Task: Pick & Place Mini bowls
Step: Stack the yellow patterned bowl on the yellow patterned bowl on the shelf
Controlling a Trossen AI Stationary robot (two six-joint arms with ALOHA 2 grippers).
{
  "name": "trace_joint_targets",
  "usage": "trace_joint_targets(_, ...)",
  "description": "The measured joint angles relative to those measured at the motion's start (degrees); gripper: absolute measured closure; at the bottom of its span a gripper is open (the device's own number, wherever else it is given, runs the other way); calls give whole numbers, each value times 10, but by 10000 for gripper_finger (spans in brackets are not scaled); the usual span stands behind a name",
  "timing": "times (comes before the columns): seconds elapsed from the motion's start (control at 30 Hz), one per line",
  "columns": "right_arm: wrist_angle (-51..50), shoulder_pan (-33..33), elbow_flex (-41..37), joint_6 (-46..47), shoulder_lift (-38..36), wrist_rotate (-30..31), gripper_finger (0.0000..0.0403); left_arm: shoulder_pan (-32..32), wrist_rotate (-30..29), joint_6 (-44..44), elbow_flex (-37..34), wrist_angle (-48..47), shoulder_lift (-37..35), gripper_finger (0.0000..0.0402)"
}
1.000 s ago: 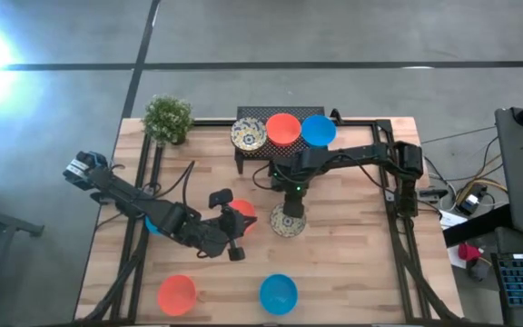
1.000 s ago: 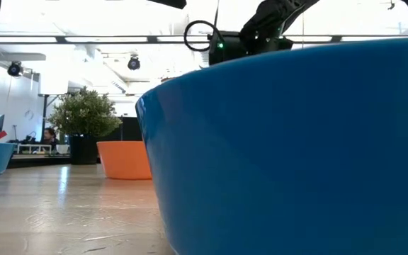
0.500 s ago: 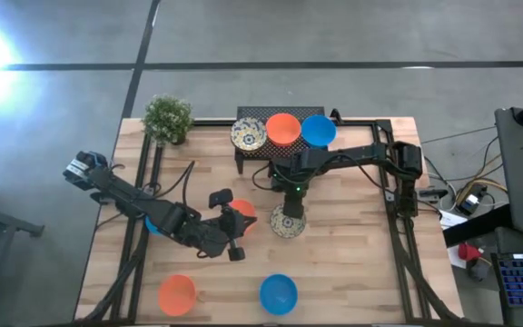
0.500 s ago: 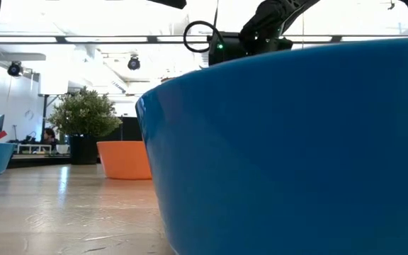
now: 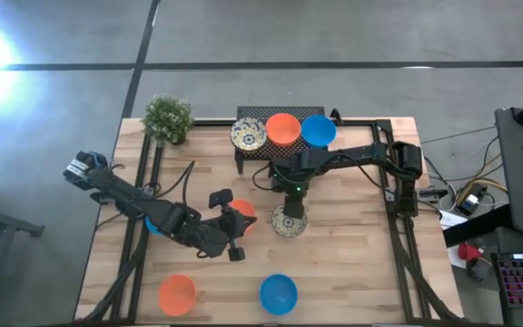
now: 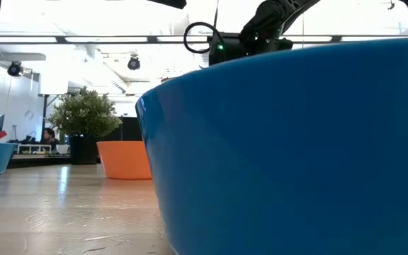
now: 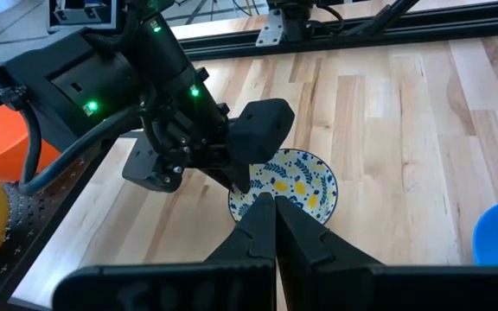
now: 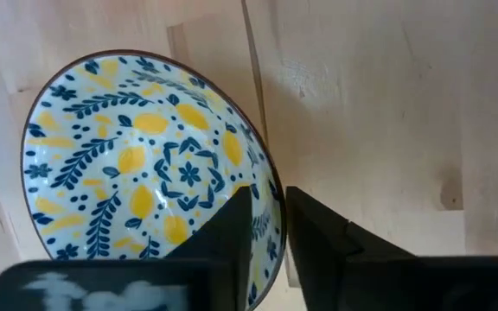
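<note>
A cream bowl with a blue and yellow pattern [image 5: 289, 222] sits mid-table, and my right gripper [image 5: 289, 205] is opening at its rim from above. My left gripper [image 7: 272, 214] is shut and hovers just left of that bowl, beside an orange-red bowl [image 5: 241, 212], touching nothing I can see. On the black mesh rack [image 5: 254, 153] at the far edge stand a patterned bowl [image 5: 248, 134], an orange-red bowl [image 5: 283, 129] and a blue bowl [image 5: 318, 130]. On the table near the front edge rest an orange-red bowl [image 5: 177, 293] and a blue bowl [image 5: 278, 292]. Another blue bowl [image 5: 155, 225] shows partly under the left arm. My right gripper is letting go of the patterned bowl's rim [image 8: 273, 188], on the side toward the rack. One finger [image 8: 230, 226] is inside the bowl and the other [image 8: 322, 231] outside. The fingers point down from above. The bowl sits nearly level; whether its foot is on the table I cannot tell.
A small green potted plant [image 5: 168, 118] stands at the far left corner. Black frame rails run along the table's left [image 5: 141, 195] and right [image 5: 390, 209] sides. In the low view the near blue bowl [image 6: 296, 142] fills most of the picture. Bare wood lies right of the patterned bowl.
</note>
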Motion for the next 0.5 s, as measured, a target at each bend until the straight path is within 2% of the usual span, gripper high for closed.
trace_joint_targets(0.23,-11,0,4,0,-1,0,281,0,1,0,0,0,0,401)
trace_joint_targets(0.5,-94,0,53,-13,-10,0,268,0,1,0,0,0,0,402)
